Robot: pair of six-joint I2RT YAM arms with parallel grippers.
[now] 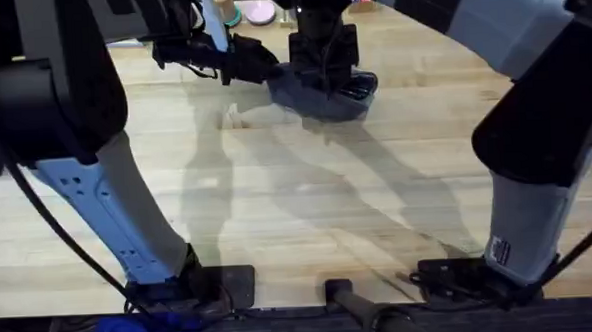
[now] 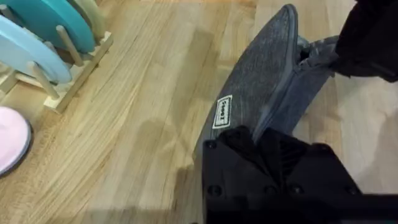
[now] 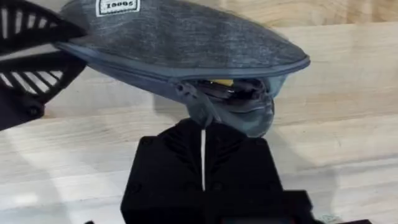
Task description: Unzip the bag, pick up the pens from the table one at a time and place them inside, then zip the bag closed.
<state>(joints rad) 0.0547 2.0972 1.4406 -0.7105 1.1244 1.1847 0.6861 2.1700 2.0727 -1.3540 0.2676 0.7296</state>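
The grey-blue bag (image 1: 323, 93) with a white label (image 2: 222, 112) is held on edge over the far middle of the table (image 1: 298, 216). My left gripper (image 1: 265, 65) (image 2: 264, 134) is shut on the bag's left end. Reaching down from above, my right gripper (image 1: 324, 77) (image 3: 202, 127) is shut on the zipper pull (image 3: 200, 111) at the other end. The zipper (image 3: 236, 87) gapes there, the rest of its length looking shut. Dark slim shapes with a yellow bit (image 3: 224, 83) lie inside; I cannot tell whether they are the pens.
A wooden rack with teal and light blue plates (image 2: 43, 37) stands beyond the bag, with a pink dish (image 2: 9, 140) beside it. Bare wood stretches from the bag toward the arm bases (image 1: 211, 285).
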